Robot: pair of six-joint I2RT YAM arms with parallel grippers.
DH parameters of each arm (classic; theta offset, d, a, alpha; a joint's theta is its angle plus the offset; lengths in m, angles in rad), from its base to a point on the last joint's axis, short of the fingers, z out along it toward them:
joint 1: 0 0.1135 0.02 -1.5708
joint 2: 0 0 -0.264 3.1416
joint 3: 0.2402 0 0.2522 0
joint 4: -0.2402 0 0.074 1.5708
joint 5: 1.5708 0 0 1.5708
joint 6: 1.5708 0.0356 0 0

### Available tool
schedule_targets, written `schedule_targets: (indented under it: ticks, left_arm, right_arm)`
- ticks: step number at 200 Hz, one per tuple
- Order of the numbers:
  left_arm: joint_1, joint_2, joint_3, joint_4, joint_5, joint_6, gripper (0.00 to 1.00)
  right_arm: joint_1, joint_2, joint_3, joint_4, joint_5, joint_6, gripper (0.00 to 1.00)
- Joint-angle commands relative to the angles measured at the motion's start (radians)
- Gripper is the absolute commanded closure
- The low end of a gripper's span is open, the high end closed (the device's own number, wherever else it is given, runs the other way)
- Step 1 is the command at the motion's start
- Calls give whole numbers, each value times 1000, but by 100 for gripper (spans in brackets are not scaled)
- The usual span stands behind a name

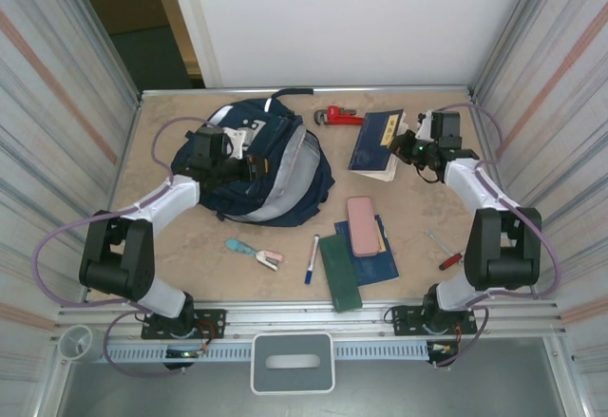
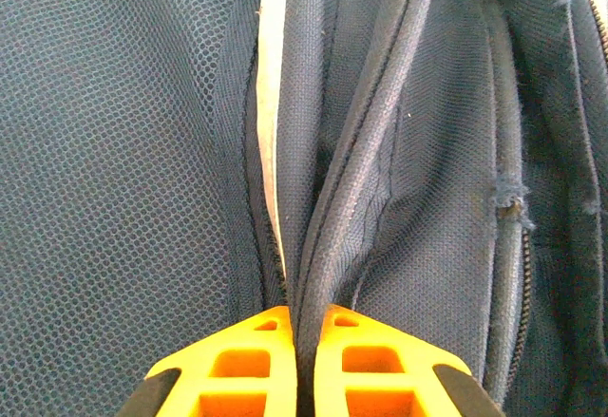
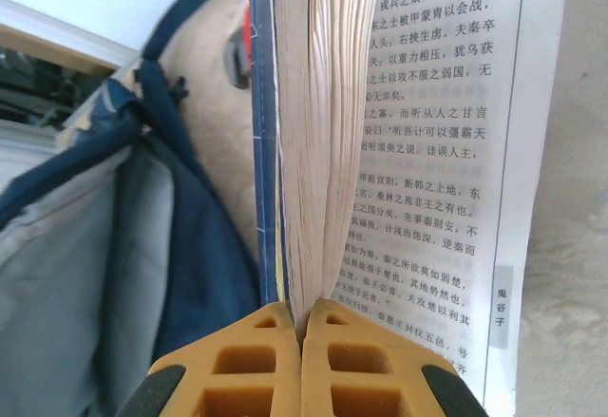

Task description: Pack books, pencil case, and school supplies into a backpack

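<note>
The left gripper [image 2: 304,320] pinches a fold of the backpack [image 2: 114,151] — jaws almost together. The right gripper [image 3: 302,327] is clamped on a few pages of the book [image 3: 304,132].

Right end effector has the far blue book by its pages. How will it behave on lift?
Likely floppy: the right end effector pinches only a sheaf of pages of the book, so the cover and the loose printed page may splay open. The thin paper could slip or tear.
</note>
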Motion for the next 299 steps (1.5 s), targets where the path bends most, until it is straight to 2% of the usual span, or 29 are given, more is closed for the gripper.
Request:
schedule_targets:
  ticks: [1, 22, 43, 59, 71, 85, 111, 120, 132, 142, 164, 181, 184, 193, 208, 239, 260, 279, 292, 299]
  left_arm:
    - [9, 27, 58, -39, -38, 28, 81]
    - [4, 13, 65, -59, -52, 34, 51]
    - [-9, -74, 33, -6, -78, 2, 31]
    - [-31, -136, -16, 134, 9, -80, 17]
    - [-58, -135, -15, 229, 132, -146, 12]
    - [-104, -90, 38, 257, 252, -187, 11]
    - [-173, -25, 83, 364, 353, -262, 9]
    - [-185, -14, 87, 397, 366, -282, 11]
    - [-195, -5, 90, 419, 373, -298, 20]
    - [-199, -1, 90, 431, 379, -306, 34]
    - [-199, -7, 89, 445, 387, -317, 72]
    - [-199, -25, 86, 452, 396, -315, 88]
    - [-199, -29, 85, 454, 399, -315, 91]
    - [-199, -43, 83, 458, 407, -311, 95]
    - [-199, -70, 76, 484, 424, -313, 100]
    - [-203, -100, 53, 604, 465, -384, 100]
    - [-205, -100, 34, 707, 488, -453, 100]
    - [-206, -87, 28, 774, 501, -506, 100]
    - [-205, -73, 24, 821, 507, -543, 100]
    - [-204, -66, 25, 823, 500, -553, 100]
  right_arm:
    - [-6, -105, -12, 30, -107, 42, 100]
    - [1, -184, -25, 51, -177, 55, 100]
    - [34, -257, -53, 88, -239, 52, 100]
    - [76, -312, -83, 134, -275, 40, 100]
    - [116, -344, -105, 178, -294, 32, 100]
    - [170, -362, -116, 215, -315, 12, 100]
    - [245, -358, -113, 252, -337, -10, 100]
    - [259, -351, -113, 263, -346, -10, 100]
    - [273, -345, -115, 271, -348, -11, 100]
    - [282, -338, -117, 276, -351, -12, 100]
    - [287, -328, -121, 258, -340, -20, 100]
    - [283, -329, -112, 196, -298, -39, 100]
    - [280, -329, -108, 181, -286, -41, 97]
    - [268, -327, -98, 136, -256, -44, 77]
    - [237, -321, -101, 117, -256, -26, 44]
    - [252, -309, -139, 233, -338, 24, 13]
    - [290, -305, -152, 299, -338, 35, 6]
    - [293, -288, -188, 494, -403, 141, 6]
    - [299, -270, -196, 604, -442, 210, 10]
    - [302, -259, -199, 668, -464, 248, 18]
